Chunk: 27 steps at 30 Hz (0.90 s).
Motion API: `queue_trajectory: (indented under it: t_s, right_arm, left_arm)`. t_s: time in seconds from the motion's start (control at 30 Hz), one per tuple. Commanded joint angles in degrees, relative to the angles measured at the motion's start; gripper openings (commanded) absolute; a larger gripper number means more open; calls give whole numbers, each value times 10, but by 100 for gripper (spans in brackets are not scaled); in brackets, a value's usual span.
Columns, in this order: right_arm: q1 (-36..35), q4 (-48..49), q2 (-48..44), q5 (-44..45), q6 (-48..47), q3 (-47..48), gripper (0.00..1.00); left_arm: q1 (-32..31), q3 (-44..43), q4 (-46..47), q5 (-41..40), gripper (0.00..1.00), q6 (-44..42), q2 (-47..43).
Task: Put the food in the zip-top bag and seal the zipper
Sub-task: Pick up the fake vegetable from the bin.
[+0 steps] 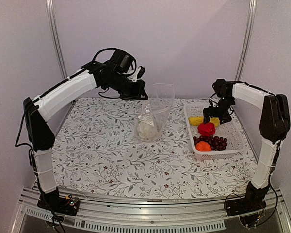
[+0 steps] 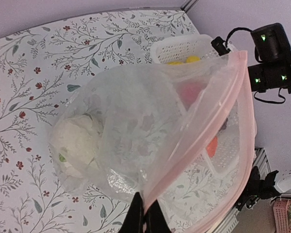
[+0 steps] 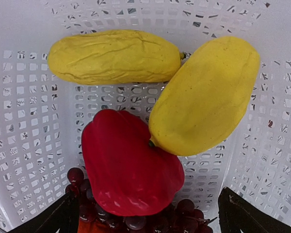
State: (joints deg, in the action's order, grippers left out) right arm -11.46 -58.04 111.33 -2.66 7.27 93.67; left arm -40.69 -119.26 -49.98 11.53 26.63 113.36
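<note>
Left end effector (image 2: 145,219) is clenched on the rim of the zip-top bag (image 1: 155,114), holding it up off the bench (image 1: 97,155) with the mouth gaping toward the right. Right end effector (image 1: 213,115) is released, fingers spread wide, hanging over the far end of the white basket (image 1: 233,133) with nothing in it.

Biggest worry for me is the bag. It hangs from one pinch point, so every piece that goes in adds weight and could drag the plastic out of that grip. The mouth looks slack too, and the pink zipper (image 2: 203,127) curves instead of running straight. A piece that clips that edge would probably bounce onto the bench. I'd guess sealing gets fiddly if the two sides don't line up.

Next is the basket: it's light mesh, so a clumsy grab could shove it around.

Then the food. Only the cream-white lumpy one (image 1: 146,130) sits in the bag so far. The other yellow piece touches both the yellow long one (image 3: 114,56) and the red one (image 3: 131,162), with the red resting on the grape bunch (image 1: 216,142). Closing on one could nudge its neighbours, and those smooth round shapes look like they'd squirt out of a pinch.

The orange ball (image 1: 203,146) is tucked by the near wall, awkward to reach.
</note>
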Motion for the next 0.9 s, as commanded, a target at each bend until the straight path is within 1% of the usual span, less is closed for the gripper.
queue_trajectory:
  t_s: [0.0, 0.07, 0.17, 0.27, 0.4, 0.43, 0.57, 0.7, 0.87]
  right_arm:
    - [-2, 32, 22, 33, -21, -1, 99]
    - [-8, 41, 26, 11, -27, 1, 99]
    - [-16, 38, 45, 3, -36, 10, 99]
    - [-26, 35, 60, 1, -38, 12, 96]
    - [-42, 23, 70, 24, -32, 11, 90]
    - [-48, 22, 69, 43, -31, 7, 88]
    - [-69, 14, 65, 79, -25, -6, 85]
    - [-78, 10, 64, 97, -18, -12, 78]
    - [-78, 4, 60, 92, -11, -11, 65]
  left_arm:
    - [12, 10, 5, 11, 0, 3, -20]
    - [14, 12, 6, 14, 0, 3, -20]
    - [17, 13, 6, 15, 0, 4, -21]
    - [19, 13, 6, 15, 0, 4, -23]
    - [21, 19, 7, 14, 0, 5, -27]
    - [22, 22, 8, 14, 0, 5, -28]
    - [22, 26, 10, 15, 0, 6, -30]
    - [22, 30, 13, 15, 0, 6, -31]
    - [22, 34, 15, 20, 0, 8, -31]
